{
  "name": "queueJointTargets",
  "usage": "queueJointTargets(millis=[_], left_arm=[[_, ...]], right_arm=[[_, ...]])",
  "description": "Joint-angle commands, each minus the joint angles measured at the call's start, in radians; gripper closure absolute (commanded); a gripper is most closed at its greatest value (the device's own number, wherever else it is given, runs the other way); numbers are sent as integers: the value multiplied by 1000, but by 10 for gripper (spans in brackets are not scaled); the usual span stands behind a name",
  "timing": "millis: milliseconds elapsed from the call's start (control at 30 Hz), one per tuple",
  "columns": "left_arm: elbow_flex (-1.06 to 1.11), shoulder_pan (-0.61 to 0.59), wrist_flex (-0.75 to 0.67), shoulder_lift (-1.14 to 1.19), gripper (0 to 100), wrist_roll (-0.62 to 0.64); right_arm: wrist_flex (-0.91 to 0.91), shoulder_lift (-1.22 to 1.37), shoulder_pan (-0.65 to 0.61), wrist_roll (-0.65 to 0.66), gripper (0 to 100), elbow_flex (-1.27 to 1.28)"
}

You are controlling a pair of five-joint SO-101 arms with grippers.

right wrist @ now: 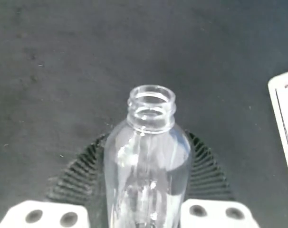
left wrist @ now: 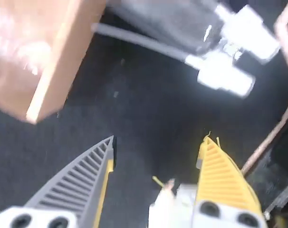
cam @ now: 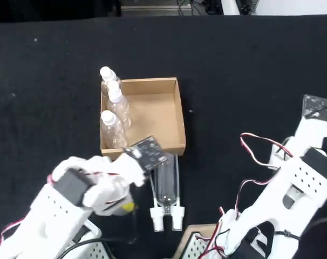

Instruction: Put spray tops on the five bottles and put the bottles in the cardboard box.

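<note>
nearest, at the right end effector (right wrist: pixel 146 142): clamps a clear bottle (right wrist: pixel 146 175) by its body between black ribbed fingers, open neck poking out past the tips, above the black counter (right wrist: pixel 49 57). next, at the left end effector (left wrist: pixel 158 142): hangs over bare counter with grey and yellow fingers spread apart, gripping nothing. a little beyond those fingers, a second clear bottle (cam: pixel 166 181), flat between the thin tubes of two spray tops, their white heads (cam: pixel 158 218) at its near end. sits just in front of the cardboard box (cam: pixel 155 116). farthest, along the box's left wall inside: three bottles with white spray tops (cam: pixel 119 108), upright in a row.
</note>
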Motion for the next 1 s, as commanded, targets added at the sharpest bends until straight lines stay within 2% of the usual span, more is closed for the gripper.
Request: queueJointTargets(millis=[0,167,300,533,700,967], left_arm=[[18,84,-199,123,736,114],[19,93,-377,265,736,325],[18,94,-399,336,734,446],[71,93,-379,362,736,453],[160,101,-516,368,734,453],[213,263,-635,370,735,462]], right_arm=[[-20,-42,44,35,871,-4],[-23,-42,64,40,871,-4],[-23,-42,64,41,871,-5],[-23,-42,55,41,871,-5],[-23,-42,55,41,871,-5],[-23,-42,64,75,871,-5]])
